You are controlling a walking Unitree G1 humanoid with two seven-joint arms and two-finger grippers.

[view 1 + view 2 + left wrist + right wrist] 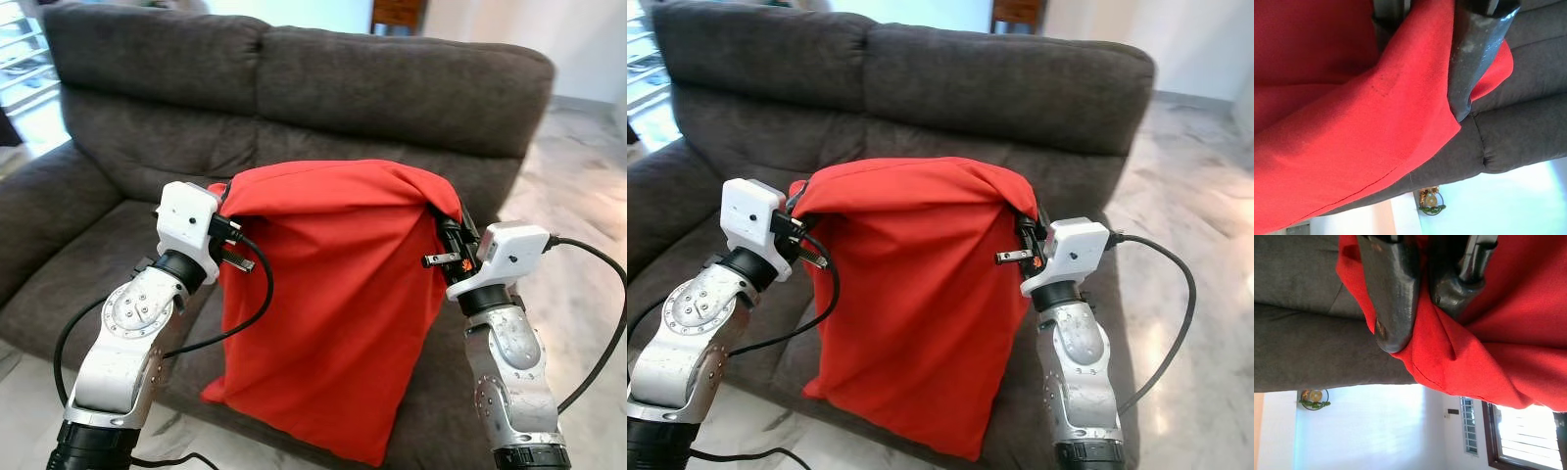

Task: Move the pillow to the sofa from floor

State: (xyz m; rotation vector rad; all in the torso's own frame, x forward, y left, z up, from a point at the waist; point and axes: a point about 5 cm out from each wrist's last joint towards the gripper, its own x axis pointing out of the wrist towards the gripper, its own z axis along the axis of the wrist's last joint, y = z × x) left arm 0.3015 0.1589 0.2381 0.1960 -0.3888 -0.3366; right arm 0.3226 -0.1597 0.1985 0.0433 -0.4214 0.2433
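My right gripper [1420, 308] has its two black fingers [1393, 293] pinched together on a fold of red cloth, the upper right corner of the soft red fabric pillow [333, 304]. My left gripper [1425, 54] is at the opposite upper corner: one glossy black finger [1474, 54] lies pressed against the outside of the cloth, the other is hidden behind it, so I cannot tell for certain how that pair stands (the corner does stay up at that side).

The pillow hangs between my two wrists, its top edge rolled over and stretched from one gripper to the other, its body drooping in a long slack sheet with the lowest corner pointing down. It is off the floor, held up in front of the seat of the dark grey fabric two-seater sofa [392, 88], its lower part over the seat's front edge.

My silver forearms rise from below, left one [127, 333] and right one [509, 372], each trailing a black cable [598, 323]. Pale marble-look floor tiles [578, 206] spread out beside the sofa's right end.
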